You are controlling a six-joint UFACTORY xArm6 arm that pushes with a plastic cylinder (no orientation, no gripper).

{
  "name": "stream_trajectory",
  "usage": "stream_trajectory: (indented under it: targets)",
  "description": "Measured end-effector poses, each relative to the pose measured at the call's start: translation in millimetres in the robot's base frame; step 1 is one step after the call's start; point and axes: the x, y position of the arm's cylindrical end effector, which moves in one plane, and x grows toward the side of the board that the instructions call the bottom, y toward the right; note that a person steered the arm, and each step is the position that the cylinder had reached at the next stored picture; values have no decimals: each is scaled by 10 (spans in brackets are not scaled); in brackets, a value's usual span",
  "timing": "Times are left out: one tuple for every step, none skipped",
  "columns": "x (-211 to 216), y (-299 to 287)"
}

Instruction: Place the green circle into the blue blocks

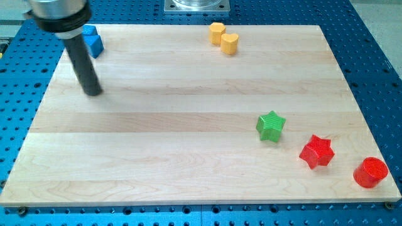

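My tip [93, 91] rests on the board at the view's upper left, at the lower end of the dark rod. Blue blocks [93, 41] sit just above it near the top left corner, partly hidden behind the rod; their shapes and number cannot be made out. No green circle shows in this view. A green star [271, 126] lies at the right of centre, far from my tip.
A yellow hexagon [217, 32] and a yellow heart [230, 43] sit together at the top middle. A red star [316, 151] and a red circle [370, 172] lie at the lower right. The wooden board [157, 163] lies on a blue perforated table.
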Motion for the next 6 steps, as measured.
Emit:
stream_trajectory:
  targets:
    - [-99, -335]
    - [-410, -212]
    - [-335, -252]
    - [-187, 164]
    - [-648, 345]
    - [-1033, 369]
